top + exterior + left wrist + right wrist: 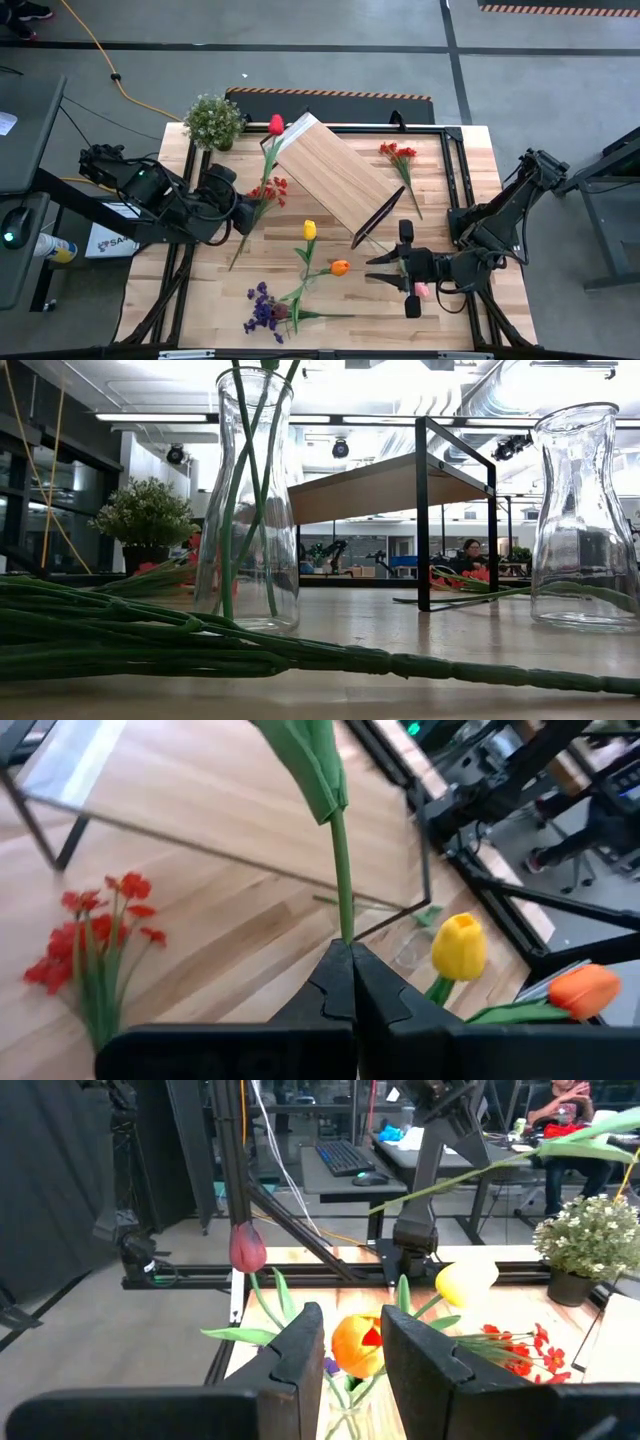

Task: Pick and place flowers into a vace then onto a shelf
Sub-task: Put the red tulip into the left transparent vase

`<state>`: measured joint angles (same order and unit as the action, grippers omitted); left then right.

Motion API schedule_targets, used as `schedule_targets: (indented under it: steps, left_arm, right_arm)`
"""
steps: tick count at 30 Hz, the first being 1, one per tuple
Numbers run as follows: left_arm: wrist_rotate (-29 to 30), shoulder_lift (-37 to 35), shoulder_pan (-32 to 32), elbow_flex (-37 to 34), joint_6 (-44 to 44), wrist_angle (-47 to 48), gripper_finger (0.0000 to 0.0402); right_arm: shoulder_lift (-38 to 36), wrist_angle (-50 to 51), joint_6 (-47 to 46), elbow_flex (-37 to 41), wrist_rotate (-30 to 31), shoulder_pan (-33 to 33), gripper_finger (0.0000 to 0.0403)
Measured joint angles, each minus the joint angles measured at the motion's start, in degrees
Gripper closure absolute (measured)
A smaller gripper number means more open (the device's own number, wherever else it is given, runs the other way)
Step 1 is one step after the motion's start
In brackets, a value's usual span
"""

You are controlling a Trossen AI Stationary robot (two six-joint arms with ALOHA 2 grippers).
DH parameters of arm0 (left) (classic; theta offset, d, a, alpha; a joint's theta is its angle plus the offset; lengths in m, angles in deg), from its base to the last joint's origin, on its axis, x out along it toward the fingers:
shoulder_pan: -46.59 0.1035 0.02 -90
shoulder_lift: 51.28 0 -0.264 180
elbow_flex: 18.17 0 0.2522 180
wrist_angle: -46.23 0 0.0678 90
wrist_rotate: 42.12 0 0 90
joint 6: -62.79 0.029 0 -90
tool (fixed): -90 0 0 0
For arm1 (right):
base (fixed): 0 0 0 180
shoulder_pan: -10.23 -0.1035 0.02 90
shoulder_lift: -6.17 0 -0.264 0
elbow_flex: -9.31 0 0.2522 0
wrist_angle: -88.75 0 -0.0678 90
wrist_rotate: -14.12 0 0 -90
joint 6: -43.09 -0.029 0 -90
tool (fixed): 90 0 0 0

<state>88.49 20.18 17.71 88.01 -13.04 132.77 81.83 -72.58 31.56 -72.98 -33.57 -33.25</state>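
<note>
Left tool clamped shut on the green stem of a red tulip, held over the left of the bench; bloom seen up in the air toward the far end beside the shelf, stem running back toward the tool. Risk noted: grip sits low on a long, limp stem, so bloom likely to droop or swing and snag the shelf edge, or slip through the fingers. Right tool at the near right of the bench, fingers parted a little with nothing between them. Pink tulip just beside that tool. Further risk: a glass vase knocked over by a stem pushed in at an angle. Yellow tulip and orange tulip standing in a clear vase, purple spray lying loose mid-bench, between the two tools; red sprays far right, well apart from both.
</note>
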Motion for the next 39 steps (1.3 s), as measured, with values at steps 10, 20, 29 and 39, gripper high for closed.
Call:
schedule_targets:
  steps: [10, 20, 29, 39]
  left_arm:
    - [2.15, 0.0, 0.0, 0.0, 7.84, -8.09, 0.038]
    - [2.59, 0.0, 0.0, 0.0, 18.1, -18.03, 0.038]
    - [2.31, 0.0, 0.0, 0.0, 25.18, -23.28, 0.038]
    - [2.03, 0.0, 0.0, 0.0, 30.35, -25.33, 0.038]
  right_arm:
    - [0.0, -3.78, 0.04, 0.0, -8.52, 6.77, 0.0308]
    - [0.0, -10.86, 1.51, 0.0, -20.36, 15.52, 0.0308]
    - [0.0, -17.26, -0.2, 0.0, -33.01, 22.63, 0.0308]
    - [-0.02, -20.66, -4.46, 0.0, -43.24, 30.25, 0.0308]
